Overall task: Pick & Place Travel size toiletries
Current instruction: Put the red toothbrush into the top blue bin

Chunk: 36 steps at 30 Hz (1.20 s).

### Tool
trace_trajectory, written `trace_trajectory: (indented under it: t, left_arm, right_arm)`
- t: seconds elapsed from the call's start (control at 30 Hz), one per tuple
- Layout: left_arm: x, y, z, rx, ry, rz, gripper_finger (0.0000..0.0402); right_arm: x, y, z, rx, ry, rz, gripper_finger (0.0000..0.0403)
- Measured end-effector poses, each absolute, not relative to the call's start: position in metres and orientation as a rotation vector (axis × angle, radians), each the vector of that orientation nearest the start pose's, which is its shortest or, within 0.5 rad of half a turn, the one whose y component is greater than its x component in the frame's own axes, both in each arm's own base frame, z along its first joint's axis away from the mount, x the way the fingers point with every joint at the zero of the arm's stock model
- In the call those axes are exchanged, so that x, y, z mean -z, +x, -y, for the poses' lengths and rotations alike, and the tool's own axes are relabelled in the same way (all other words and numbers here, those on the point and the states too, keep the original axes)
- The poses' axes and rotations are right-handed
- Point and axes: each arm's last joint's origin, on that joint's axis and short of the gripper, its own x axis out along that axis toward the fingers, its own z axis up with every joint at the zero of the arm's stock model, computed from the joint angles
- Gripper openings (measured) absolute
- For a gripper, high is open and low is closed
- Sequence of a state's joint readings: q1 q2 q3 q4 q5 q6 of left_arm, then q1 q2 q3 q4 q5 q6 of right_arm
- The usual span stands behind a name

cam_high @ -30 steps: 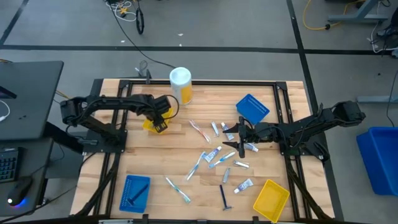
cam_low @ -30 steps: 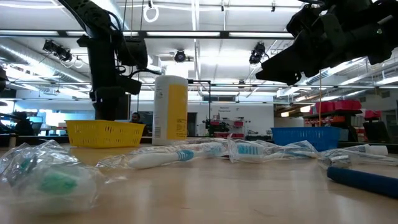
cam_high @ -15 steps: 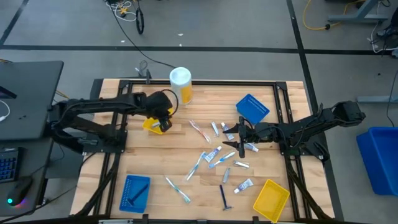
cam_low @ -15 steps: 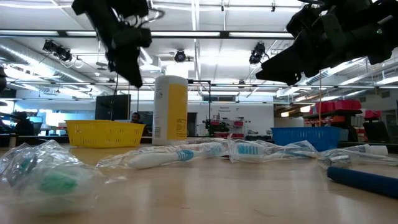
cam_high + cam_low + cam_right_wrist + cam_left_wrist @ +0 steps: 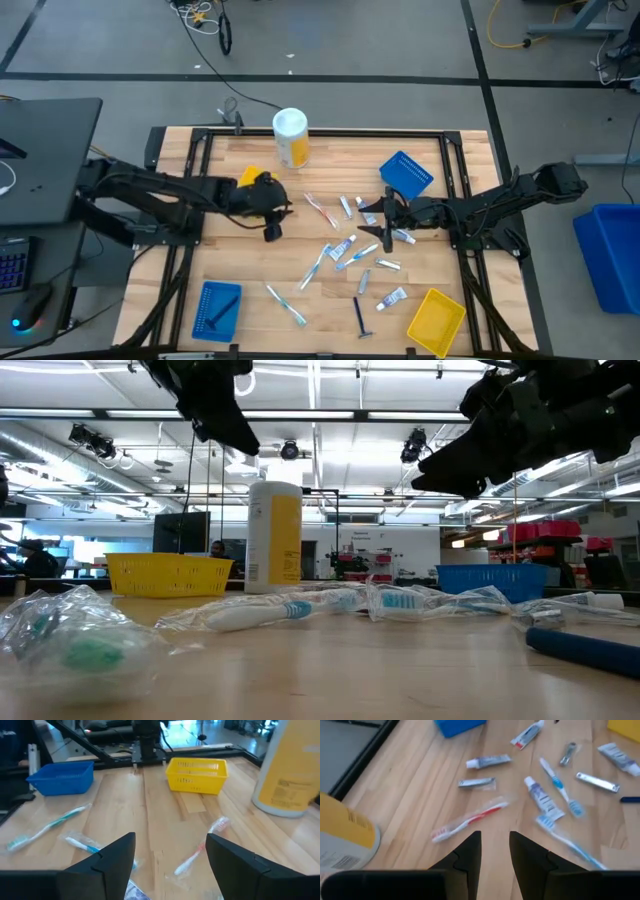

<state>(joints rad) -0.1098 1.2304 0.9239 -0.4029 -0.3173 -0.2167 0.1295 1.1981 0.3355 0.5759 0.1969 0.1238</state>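
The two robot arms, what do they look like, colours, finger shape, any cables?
Both arms are black, jointed and slender. The left gripper ends in two flat, matte black fingers with squared tips. The right gripper has the same dark, wedge-shaped fingers. A thin black cable loops near the left wrist in the high view. No markings are legible.

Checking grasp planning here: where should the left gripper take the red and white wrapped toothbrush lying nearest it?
Probably mid-handle, from straight above. The red and white wrapped toothbrush lies flat on the wooden table, clear of its neighbours, so the left gripper, its narrowly parted jaws opened wider, could close across the slim handle.
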Motion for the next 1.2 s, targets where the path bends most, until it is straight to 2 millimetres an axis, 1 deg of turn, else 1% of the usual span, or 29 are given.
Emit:
trace_trajectory:
  t: [0.13,0.23,0.33,0.47,0.57,0.73,0.87,0.93,1.0,1.13,1.2]
  left_arm:
    - [-0.266,0.256,0.030,-0.300,-0.053,-0.598,0.0109]
    - [-0.256,0.257,0.033,-0.285,-0.053,-0.532,0.0109]
    - [-0.242,0.256,0.033,-0.278,-0.070,-0.465,0.0109]
    - [-0.232,0.255,0.032,-0.254,-0.020,-0.378,0.0109]
    - [-0.226,0.253,0.032,-0.252,-0.003,-0.354,0.0109]
    - [-0.222,0.251,0.031,-0.259,0.008,-0.316,0.0109]
    - [-0.222,0.251,0.031,-0.256,0.019,-0.319,0.0109]
    - [-0.223,0.251,0.031,-0.256,0.018,-0.313,0.0109]
    - [-0.222,0.251,0.031,-0.256,0.021,-0.316,0.0109]
    - [-0.222,0.251,0.031,-0.242,0.025,-0.323,0.0109]
    - [-0.222,0.251,0.031,-0.240,0.024,-0.323,0.0109]
  right_arm:
    - [-0.174,0.222,-0.023,0.097,0.078,-0.269,0.0245]
    - [-0.178,0.230,-0.024,0.096,0.080,-0.263,0.0243]
    - [-0.183,0.248,-0.026,0.096,0.076,-0.269,0.0248]
    - [-0.181,0.275,-0.025,0.121,0.081,-0.323,0.0256]
    - [-0.175,0.296,-0.021,0.152,0.090,-0.383,0.0259]
    - [-0.158,0.326,-0.014,0.196,0.102,-0.513,0.0251]
    - [-0.141,0.343,-0.007,0.238,0.093,-0.624,0.0243]
    - [-0.133,0.347,-0.003,0.278,0.094,-0.667,0.0241]
    - [-0.129,0.352,0.001,0.305,0.110,-0.674,0.0241]
    - [-0.119,0.353,0.007,0.338,0.142,-0.703,0.0247]
    - [-0.116,0.353,0.007,0.327,0.153,-0.713,0.0250]
